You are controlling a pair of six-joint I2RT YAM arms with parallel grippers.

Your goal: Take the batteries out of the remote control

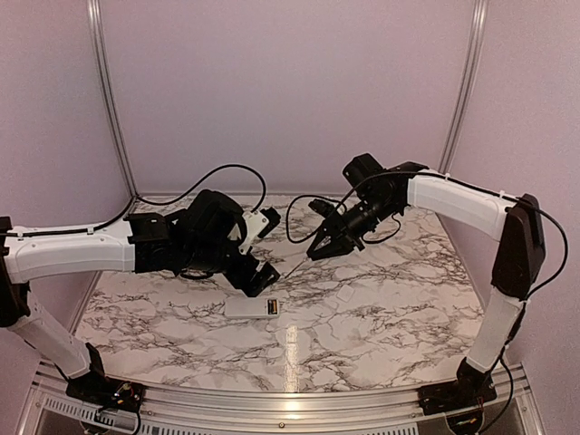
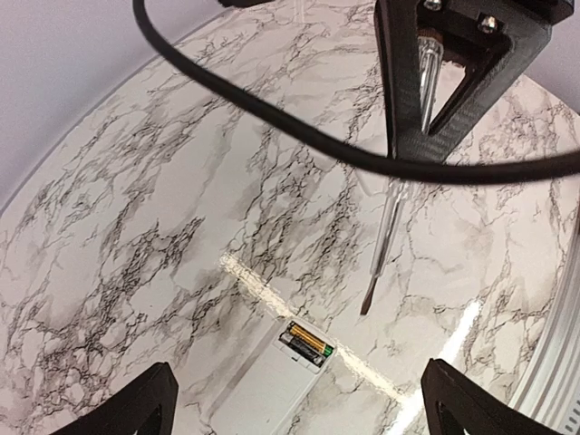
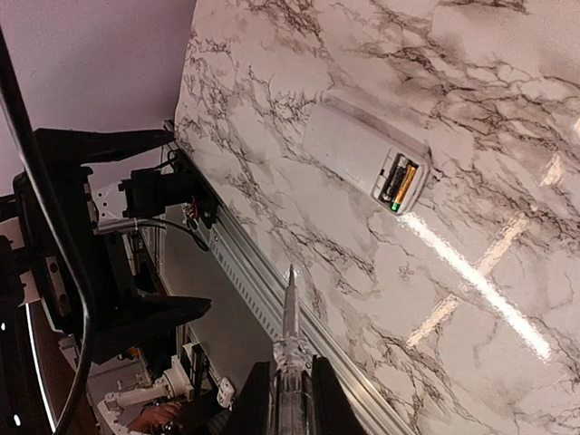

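so the remote control (image 2: 272,390) is lying flat on the desk (image 1: 390,335), a bit left of the middle and toward the near side. the compartment faces up with no cover on it, and both batteries (image 2: 306,342) sit side by side in the end that points right. the left hand (image 1: 258,276) hangs right above it with its fingers spread really wide and nothing in them. the right hand (image 1: 328,243) is clamped on a screwdriver (image 2: 391,217), with the blade tip angled down near the far side of the compartment, clear of the batteries. imo the step here is prying. get the left hand down to pin the remote's plain end first, or it'll skate on that slick marble. then slip the blade under one battery's end and lever gently so it rolls out instead of launching.
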